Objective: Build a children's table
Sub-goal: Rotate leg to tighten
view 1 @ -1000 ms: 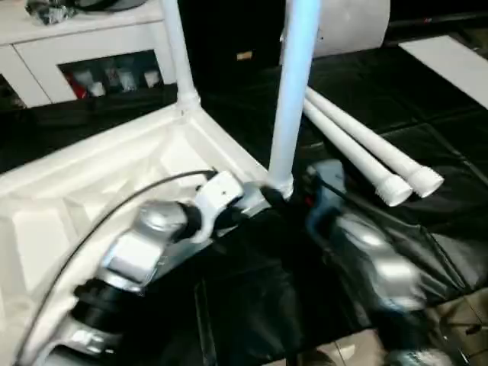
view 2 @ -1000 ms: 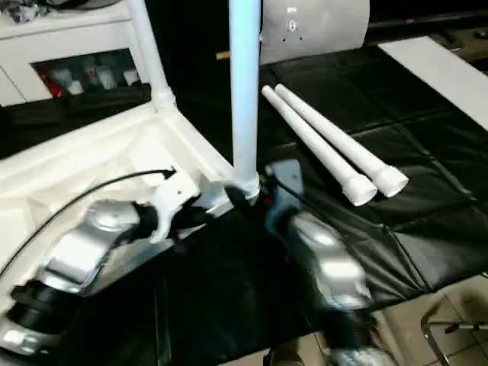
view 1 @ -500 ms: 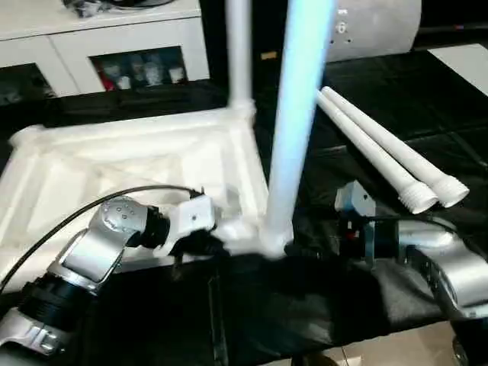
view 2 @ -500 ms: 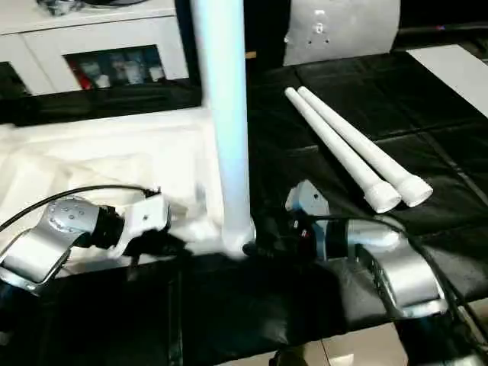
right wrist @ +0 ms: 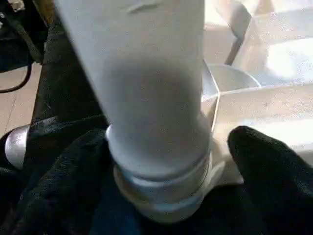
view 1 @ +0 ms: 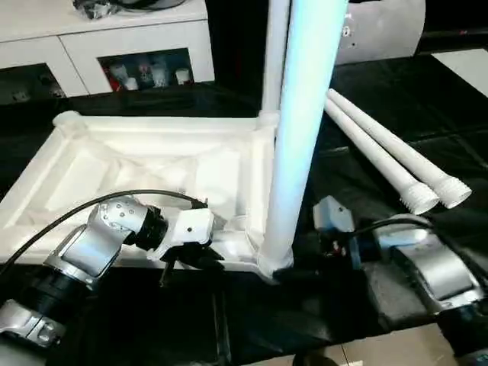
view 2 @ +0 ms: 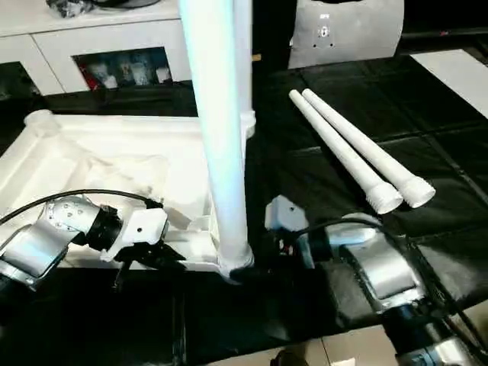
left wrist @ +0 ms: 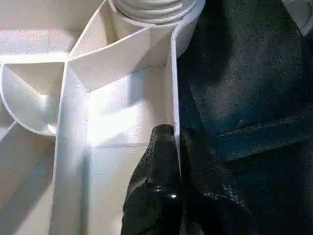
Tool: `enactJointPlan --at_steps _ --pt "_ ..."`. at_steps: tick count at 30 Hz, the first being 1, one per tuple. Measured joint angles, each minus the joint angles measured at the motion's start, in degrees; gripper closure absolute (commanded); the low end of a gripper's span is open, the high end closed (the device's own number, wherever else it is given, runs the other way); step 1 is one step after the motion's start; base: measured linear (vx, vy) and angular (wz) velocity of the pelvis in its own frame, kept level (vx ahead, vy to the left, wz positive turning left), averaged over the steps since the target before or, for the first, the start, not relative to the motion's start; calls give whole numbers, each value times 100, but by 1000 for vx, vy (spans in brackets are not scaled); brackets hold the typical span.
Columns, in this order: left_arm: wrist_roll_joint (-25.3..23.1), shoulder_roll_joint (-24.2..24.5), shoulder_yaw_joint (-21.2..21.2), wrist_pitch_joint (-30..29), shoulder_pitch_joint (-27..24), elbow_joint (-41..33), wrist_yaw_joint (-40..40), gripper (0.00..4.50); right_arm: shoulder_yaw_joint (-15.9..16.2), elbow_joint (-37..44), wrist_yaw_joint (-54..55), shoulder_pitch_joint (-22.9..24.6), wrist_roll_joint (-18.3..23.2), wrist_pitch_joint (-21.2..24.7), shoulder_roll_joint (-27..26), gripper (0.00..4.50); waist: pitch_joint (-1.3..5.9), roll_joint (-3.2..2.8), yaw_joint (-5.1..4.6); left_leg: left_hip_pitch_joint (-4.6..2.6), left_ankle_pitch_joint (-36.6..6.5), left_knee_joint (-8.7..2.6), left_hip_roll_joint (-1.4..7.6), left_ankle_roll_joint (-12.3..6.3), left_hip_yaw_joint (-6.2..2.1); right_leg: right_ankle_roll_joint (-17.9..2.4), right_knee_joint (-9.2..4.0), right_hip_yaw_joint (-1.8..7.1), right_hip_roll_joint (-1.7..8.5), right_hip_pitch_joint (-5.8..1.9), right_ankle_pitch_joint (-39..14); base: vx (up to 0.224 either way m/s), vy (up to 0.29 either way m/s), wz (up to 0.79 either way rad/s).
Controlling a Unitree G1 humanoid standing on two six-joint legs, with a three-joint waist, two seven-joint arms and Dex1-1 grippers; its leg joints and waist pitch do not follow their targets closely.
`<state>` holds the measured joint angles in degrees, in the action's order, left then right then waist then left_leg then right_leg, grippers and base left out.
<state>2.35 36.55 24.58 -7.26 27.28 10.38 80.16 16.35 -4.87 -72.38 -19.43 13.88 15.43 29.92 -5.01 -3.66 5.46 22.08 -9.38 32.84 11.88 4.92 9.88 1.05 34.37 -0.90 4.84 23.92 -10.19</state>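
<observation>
Tabletop (view 1: 145,164) lies upside down on black mats, two legs standing in its corner sockets. Left end effector (left wrist: 175,147) pinches the rim, likely steadying it, while right end effector (right wrist: 161,166) brackets the near leg (view 1: 301,130), fingers apart. Spare legs (view 1: 389,156) wait alongside.

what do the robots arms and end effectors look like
Both forearms are chunky silver metal, the left forearm ending in a rounded silver joint, then a black collar and a white wrist block. A thin black cable loops over it. The right forearm has a pale grey block near the wrist and black cables. Each end effector has two black, faintly textured fingers.
</observation>
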Motion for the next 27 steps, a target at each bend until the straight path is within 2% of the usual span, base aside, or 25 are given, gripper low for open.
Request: enactJointPlan --at_steps 3,6,7,10,12,15,23,27 --pt "-29 -26 17 48 24 38 11 450 92 -160 -114 -123 -23 -144 -62 75 0 1 0 -2 0 8 0 0 0 0 8 -2 3 -2 0 0 0 0" --pt "-41 -54 15 129 44 117 21 450 137 -297 -183 -181 -53 -231 -125 86 0 1 -1 -2 0 16 0 0 0 0 15 -1 5 -2 0 0 0 0" --pt "-43 -55 14 149 51 134 25 450 158 -340 -203 -225 -54 -237 -137 113 0 1 -4 -2 0 19 -1 0 0 0 17 -1 5 -2 0 0 0 0" --pt "-49 -64 21 205 75 189 31 450 212 -422 -297 -290 -50 -263 -179 122 0 1 -2 -3 0 25 -1 0 0 0 29 -1 7 -1 0 0 0 0" --pt "-56 -64 25 240 82 204 32 450 212 -439 -313 -291 -48 -292 -184 149 0 1 -2 -3 0 28 -1 0 -1 0 35 -1 8 0 -1 0 0 0" --pt "-57 -62 25 260 84 219 32 450 214 -461 -325 -291 -48 -322 -187 165 0 1 -2 -3 0 30 0 0 -1 0 40 -1 8 2 -1 0 0 0" --pt "-18 -64 19 220 70 225 76 450 188 -408 -344 -206 27 -239 -194 175 1 0 0 -4 0 32 0 0 -1 -2 43 -1 9 1 -4 0 0 0" --pt "18 -99 -61 -189 -35 64 -72 450 29 -68 -24 88 121 139 -292 176 4 -5 7 -11 0 32 -3 0 -1 -3 44 0 12 -4 -6 0 0 0"
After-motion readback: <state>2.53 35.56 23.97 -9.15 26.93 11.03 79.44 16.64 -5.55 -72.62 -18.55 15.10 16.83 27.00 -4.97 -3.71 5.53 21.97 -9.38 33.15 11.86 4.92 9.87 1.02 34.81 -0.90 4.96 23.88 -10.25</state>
